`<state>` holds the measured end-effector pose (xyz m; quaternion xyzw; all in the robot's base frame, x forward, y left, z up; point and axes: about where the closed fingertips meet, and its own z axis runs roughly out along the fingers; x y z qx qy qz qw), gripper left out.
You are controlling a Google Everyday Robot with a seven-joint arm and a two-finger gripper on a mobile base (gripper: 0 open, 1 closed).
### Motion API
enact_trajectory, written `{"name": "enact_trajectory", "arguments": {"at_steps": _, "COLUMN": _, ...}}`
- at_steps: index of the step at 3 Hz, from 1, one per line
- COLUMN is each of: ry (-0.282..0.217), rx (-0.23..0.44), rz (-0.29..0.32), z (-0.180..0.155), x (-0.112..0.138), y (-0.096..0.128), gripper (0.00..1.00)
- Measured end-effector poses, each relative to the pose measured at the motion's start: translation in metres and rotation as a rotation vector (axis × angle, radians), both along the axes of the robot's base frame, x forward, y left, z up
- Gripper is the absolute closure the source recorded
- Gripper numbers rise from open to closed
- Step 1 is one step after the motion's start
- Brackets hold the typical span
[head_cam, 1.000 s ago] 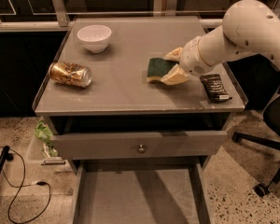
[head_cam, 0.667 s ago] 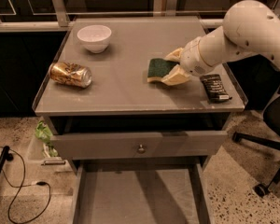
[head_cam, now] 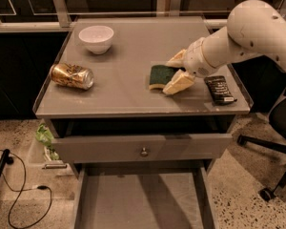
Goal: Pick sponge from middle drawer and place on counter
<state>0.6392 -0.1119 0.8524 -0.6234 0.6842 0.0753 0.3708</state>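
While the arm has hardly moved over the last second, the cream two-finger pincer (head_cam: 166,78) has been opening around the small sponge with a dark green face and pale yellow backing (head_cam: 157,75) on the smooth matte grey surface (head_cam: 124,46). The finger gap has widened, so I read this as released. The pincer is open around the sponge's right end, one finger behind it and one in front.

The sponge sits right of centre, on the surface. The wide, shallow grey middle drawer (head_cam: 138,204) stands pulled out below, and the sponge is no longer in it. My judgement is that the pick is done and the place is nearly done, leaving only the retract.

Sponge look: rectangular, green scouring face up, lying flat, with a thin yellow foam edge at the front. The black snack wrapper (head_cam: 219,89) lies just right of the pincer, apart from the sponge.
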Motion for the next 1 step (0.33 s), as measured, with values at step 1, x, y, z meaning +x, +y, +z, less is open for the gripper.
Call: {"name": "enact_trajectory", "arguments": {"at_steps": 1, "ry": 0.0, "rx": 0.0, "rz": 0.0, "z": 0.0, "x": 0.0, "y": 0.0, "gripper": 0.0}}
